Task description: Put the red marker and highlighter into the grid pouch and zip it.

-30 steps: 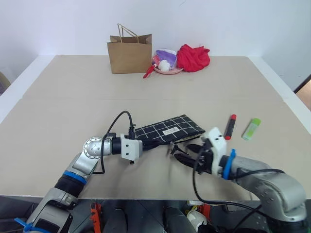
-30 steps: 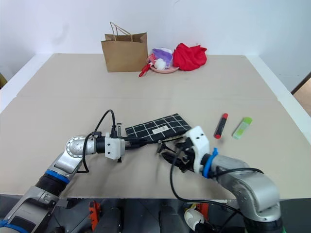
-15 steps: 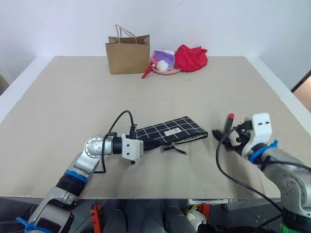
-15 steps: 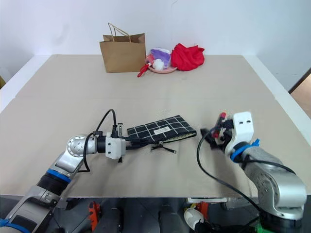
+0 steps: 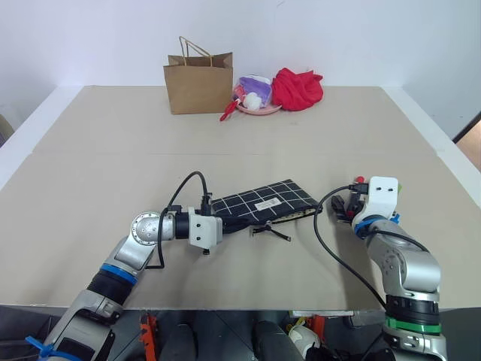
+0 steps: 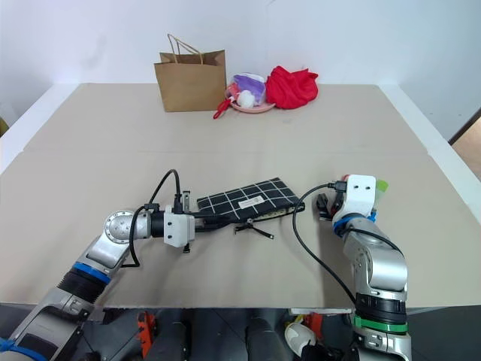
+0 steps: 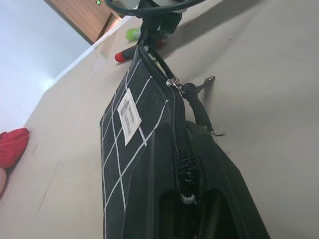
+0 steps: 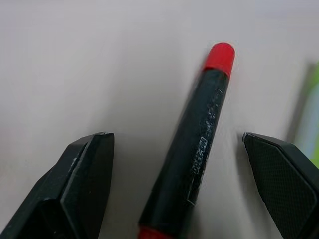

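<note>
The grid pouch (image 5: 263, 201) lies flat in the middle of the table, its pull cord (image 5: 270, 231) trailing toward the front edge. My left gripper (image 5: 219, 222) is shut on the pouch's left end; the left wrist view looks along the zipper (image 7: 173, 115) to the slider. To the pouch's right lies the red marker (image 8: 202, 149), black barrel with a red cap. My right gripper (image 8: 174, 137) is open, its jaws on either side of the marker without touching it. Just past the right hand, a sliver of the highlighter (image 6: 382, 185) shows.
At the table's far edge stand a brown paper bag (image 5: 198, 83), a pink dish holding small items (image 5: 255, 101) and a red cloth bundle (image 5: 297, 88). The table's right edge (image 5: 443, 162) runs close to the right arm.
My right arm swung away from the pouch's pull cord to the right and turned to point forward, ending over the marker. The left gripper and the pouch stayed put.
</note>
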`<state>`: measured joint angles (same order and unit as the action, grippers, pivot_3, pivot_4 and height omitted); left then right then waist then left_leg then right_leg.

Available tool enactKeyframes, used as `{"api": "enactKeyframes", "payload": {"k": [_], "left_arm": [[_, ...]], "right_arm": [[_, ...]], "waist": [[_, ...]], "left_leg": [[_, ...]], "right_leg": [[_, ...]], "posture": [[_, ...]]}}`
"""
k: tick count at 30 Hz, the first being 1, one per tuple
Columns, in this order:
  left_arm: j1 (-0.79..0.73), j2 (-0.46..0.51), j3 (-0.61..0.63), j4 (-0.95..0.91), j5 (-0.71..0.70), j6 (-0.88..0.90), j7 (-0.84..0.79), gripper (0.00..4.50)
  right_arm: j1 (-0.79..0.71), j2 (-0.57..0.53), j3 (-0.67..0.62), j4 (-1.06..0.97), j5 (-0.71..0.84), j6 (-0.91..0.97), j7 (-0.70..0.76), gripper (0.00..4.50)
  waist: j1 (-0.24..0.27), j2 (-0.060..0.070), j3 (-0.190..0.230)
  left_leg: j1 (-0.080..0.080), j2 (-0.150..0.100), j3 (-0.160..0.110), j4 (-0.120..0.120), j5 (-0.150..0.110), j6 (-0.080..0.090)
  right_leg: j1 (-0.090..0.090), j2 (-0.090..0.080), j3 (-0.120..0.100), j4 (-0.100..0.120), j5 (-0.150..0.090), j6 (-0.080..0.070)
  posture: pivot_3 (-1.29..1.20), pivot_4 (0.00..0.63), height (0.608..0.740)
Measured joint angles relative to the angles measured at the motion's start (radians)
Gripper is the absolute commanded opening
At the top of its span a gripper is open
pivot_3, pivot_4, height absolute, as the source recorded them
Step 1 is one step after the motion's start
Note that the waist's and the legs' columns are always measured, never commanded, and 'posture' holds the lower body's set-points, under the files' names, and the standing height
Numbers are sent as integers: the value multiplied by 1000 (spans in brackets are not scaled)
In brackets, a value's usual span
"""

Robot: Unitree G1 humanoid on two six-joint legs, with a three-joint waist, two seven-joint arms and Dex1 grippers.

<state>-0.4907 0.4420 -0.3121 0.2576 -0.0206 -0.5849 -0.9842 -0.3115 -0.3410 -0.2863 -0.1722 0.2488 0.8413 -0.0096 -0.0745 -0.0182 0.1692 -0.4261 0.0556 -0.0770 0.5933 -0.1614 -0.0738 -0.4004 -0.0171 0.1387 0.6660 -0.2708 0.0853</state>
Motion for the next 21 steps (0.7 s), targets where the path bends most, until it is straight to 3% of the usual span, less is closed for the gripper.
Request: {"api": "enactKeyframes", "payload": {"k": [6,7,17,21], "left_arm": [[-3,-5,4,0,0,4,20,0],[-3,-5,4,0,0,4,21,0],[-4,-5,4,10,1,4,36,0],[-5,-5,4,16,1,4,36,0]], "right_arm": [[7,27,1,-44,-3,50,-19,767],[8,30,1,-48,-4,53,-22,618],[77,35,-28,-172,23,122,7,624],[104,-39,-76,-311,112,219,99,624]], "waist": [[4,0,0],[4,0,0],[2,0,0],[2,3,1]], "left_leg": [[0,0,0,0,0,0],[0,0,0,0,0,0],[0,0,-1,0,0,0],[0,0,-1,0,0,0]], "right_leg": [[1,0,0,0,0,0],[1,0,0,0,0,0],[1,0,0,0,0,0],[0,0,0,0,0,0]], "posture": [[0,150,740],[0,150,740],[0,150,740],[0,150,740]]}}
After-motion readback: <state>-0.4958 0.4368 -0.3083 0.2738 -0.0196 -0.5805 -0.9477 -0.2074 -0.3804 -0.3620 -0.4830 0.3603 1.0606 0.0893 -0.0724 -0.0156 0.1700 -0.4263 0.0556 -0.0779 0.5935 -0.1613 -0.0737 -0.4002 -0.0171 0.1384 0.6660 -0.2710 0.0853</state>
